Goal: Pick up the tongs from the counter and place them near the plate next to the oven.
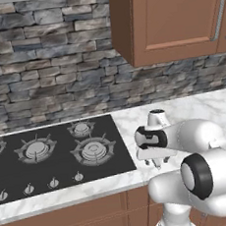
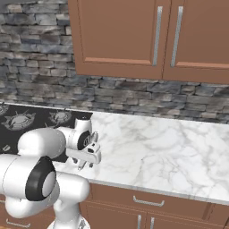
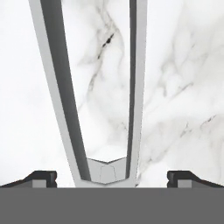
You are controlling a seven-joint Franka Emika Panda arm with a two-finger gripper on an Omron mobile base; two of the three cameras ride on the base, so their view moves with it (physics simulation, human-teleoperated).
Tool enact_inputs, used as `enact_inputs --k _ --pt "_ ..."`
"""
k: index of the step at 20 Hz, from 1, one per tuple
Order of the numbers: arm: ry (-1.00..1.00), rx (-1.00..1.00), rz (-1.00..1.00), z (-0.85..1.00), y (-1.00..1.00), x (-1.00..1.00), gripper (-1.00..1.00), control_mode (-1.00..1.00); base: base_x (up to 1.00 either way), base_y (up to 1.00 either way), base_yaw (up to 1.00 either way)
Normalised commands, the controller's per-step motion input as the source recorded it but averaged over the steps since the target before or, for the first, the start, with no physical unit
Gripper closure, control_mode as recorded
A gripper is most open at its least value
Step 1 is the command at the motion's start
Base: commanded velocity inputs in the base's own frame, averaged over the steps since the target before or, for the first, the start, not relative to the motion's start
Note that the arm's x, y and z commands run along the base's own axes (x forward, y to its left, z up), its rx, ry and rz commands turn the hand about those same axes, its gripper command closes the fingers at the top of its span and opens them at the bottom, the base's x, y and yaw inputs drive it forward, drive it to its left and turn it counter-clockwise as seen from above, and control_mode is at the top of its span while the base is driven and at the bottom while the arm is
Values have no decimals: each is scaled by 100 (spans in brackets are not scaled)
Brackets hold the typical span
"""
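Note:
The silver-grey tongs [image 3: 107,171] lie on the white marble counter [image 3: 183,87], seen close up in the hand view. Their joined end sits between my two fingertips and the two narrow arms run away toward the top of that view. My gripper [image 3: 114,177] is open, low over the tongs, one fingertip [image 3: 41,177] on each side of the joined end and apart from it. In the base views the gripper [image 1: 157,162] [image 2: 85,164] points down at the counter [image 1: 193,109] just right of the cooktop, and the hand hides most of the tongs. The plate and the oven are out of view.
The black gas cooktop [image 1: 55,155] [image 2: 27,120] is set into the counter left of the hand. A stone wall [image 1: 46,67] backs it, with brown wood cabinets [image 2: 147,36] hanging above. Bare marble [image 2: 170,152] stretches to the right.

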Motion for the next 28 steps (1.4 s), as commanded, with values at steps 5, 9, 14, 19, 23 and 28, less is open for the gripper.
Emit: enact_inputs --k 5,9,14,19,23,28 --pt "0 0 0 0 0 0 100 -100 0 0 0" --pt "0 0 0 0 0 0 100 -100 0 0 0" --pt "0 0 0 6 0 -14 100 -100 0 0 0" --pt "0 -2 1 92 5 -64 100 -100 0 0 0" --pt "0 -1 4 100 5 -97 100 -100 0 0 0" --pt "0 0 3 100 1 -100 100 -100 0 0 0"
